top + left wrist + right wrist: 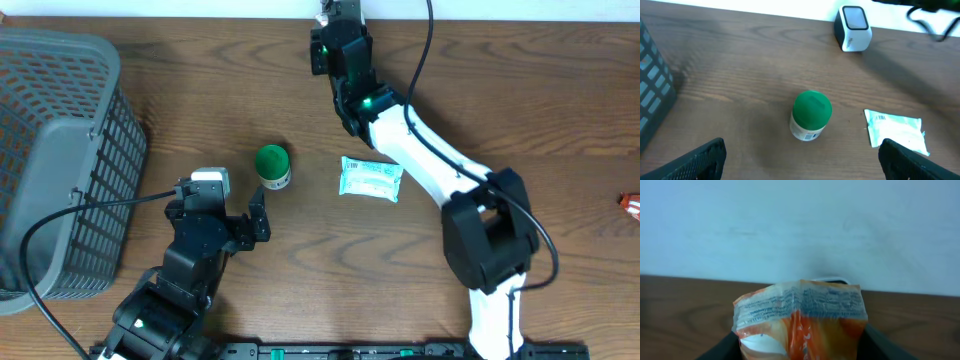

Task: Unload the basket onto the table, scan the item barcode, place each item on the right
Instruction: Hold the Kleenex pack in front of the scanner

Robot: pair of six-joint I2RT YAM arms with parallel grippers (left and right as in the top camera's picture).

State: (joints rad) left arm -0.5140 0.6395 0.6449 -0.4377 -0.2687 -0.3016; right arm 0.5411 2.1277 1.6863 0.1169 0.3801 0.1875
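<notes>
Orange-and-white crinkled plastic packet [800, 317], grasped in the right jaws, sits just before the small white-and-black box scanner [854, 28]; scanning step judged in hand, next needing the barcode squared to its window; left jaws released.

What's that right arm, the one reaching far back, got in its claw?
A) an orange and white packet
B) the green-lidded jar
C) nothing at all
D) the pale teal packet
A: the right wrist view shows an orange and white packet clamped in the right gripper; the green-lidded jar and pale teal packet sit on the table.
</notes>
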